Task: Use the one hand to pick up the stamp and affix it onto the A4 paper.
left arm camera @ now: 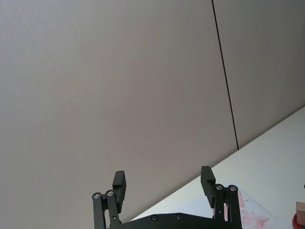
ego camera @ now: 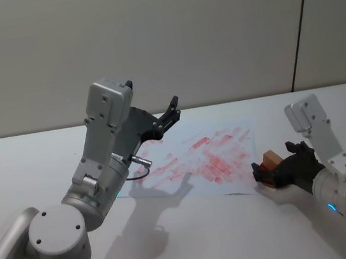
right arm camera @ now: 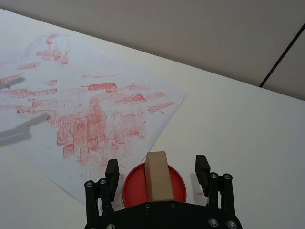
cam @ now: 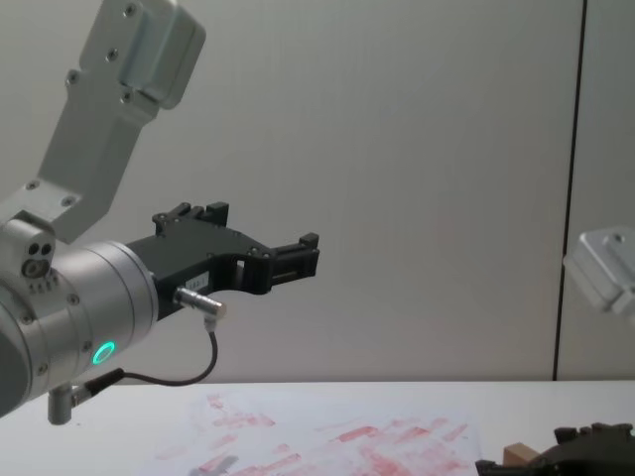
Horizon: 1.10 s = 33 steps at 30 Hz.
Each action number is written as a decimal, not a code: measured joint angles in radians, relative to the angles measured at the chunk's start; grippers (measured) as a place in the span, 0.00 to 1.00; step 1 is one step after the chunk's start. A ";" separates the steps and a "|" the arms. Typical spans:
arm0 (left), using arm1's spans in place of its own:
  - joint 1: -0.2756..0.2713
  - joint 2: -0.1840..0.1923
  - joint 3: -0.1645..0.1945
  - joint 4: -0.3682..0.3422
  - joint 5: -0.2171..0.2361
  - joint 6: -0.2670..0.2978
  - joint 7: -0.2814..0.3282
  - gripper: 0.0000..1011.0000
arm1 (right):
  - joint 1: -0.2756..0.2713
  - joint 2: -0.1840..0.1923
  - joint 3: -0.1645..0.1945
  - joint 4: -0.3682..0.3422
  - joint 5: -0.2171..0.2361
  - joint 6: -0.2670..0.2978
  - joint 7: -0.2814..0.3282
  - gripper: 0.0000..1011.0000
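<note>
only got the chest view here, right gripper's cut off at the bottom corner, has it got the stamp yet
observer: Not yet. In the right wrist view the right gripper is open, with a finger on each side of the stamp and neither touching it.
operator: where's the stamp sitting
observer: Upright on a round red pad, on the table just off the edge of the A4 paper.
operator: left gripper open or shut
observer: Open. The left wrist view shows the left gripper with its fingers spread and nothing between them.
</note>
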 joint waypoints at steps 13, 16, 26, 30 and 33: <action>0.000 0.000 0.000 0.000 0.000 0.000 0.000 0.99 | 0.018 -0.009 -0.001 0.028 -0.013 0.004 0.008 0.66; 0.000 0.000 0.000 0.000 0.000 0.000 0.000 0.99 | 0.019 -0.011 -0.002 0.032 -0.014 0.004 0.008 0.58; 0.000 0.000 0.000 0.000 0.000 0.000 0.000 0.99 | 0.024 -0.013 -0.002 0.038 -0.017 0.005 0.010 0.26; 0.000 0.000 0.000 0.000 0.000 0.000 0.000 0.99 | 0.024 -0.013 -0.001 0.038 -0.017 0.005 0.010 0.22; 0.000 0.000 0.000 0.000 0.000 0.000 0.000 0.99 | 0.022 -0.013 0.000 0.035 -0.016 0.000 0.006 0.22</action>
